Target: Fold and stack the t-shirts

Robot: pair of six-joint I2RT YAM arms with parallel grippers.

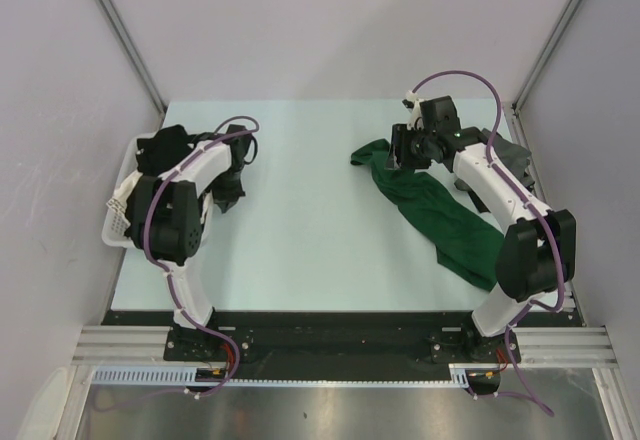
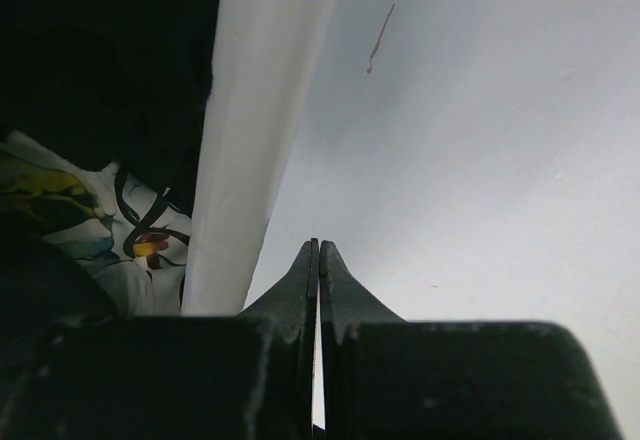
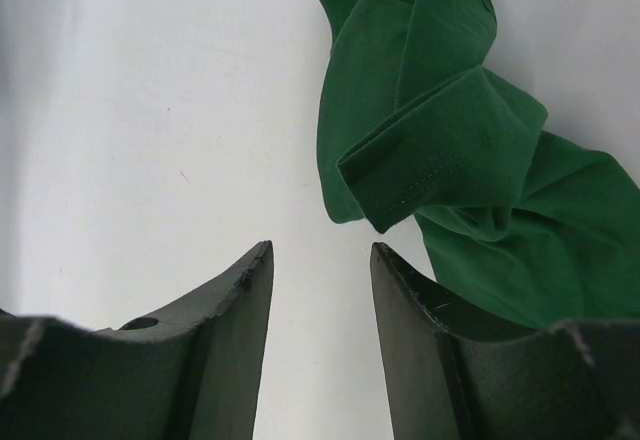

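A dark shirt is folded already; the green t-shirt (image 1: 450,225) lies rumpled, trailing from near right to far centre. Right gripper (image 3: 320,250) hovers half-open and empty beside its far end. Left gripper (image 2: 318,248) sits pinched shut by the basket (image 1: 118,222).

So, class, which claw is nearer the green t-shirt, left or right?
Right. The right claw, open and empty, sits at the green t-shirt's bunched end. The left claw, shut, is far across the table, beside the white basket.
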